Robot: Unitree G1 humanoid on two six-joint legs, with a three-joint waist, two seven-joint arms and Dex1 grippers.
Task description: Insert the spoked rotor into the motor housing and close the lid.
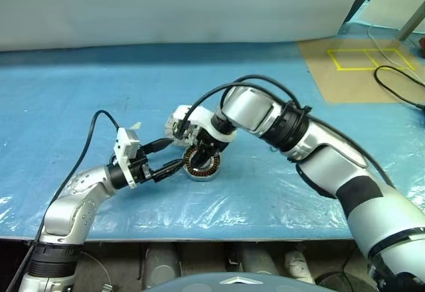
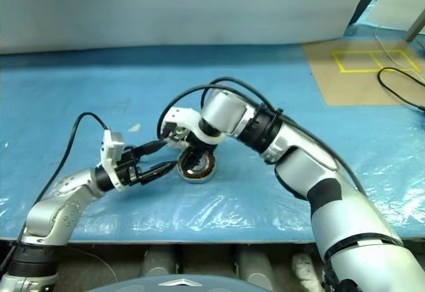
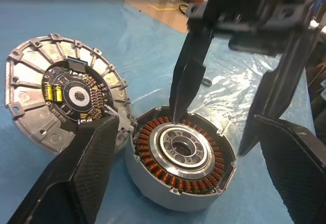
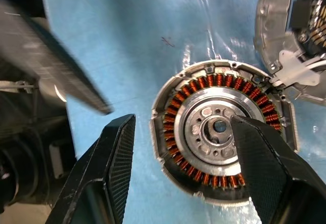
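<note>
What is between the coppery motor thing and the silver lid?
A small white piece: in the left wrist view it bridges the motor housing and the lid.

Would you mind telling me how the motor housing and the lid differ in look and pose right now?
The motor housing lies flat, showing a copper winding ring around a silver hub; the lid stands tilted beside it, showing a dark centre with yellow parts. The housing's wall is smooth; the lid's rim is ribbed. Both are round, silver-cased, similar in size.

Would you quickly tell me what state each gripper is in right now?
Left gripper: open, holding nothing.
Right gripper: open above the motor housing, holding nothing.
</note>
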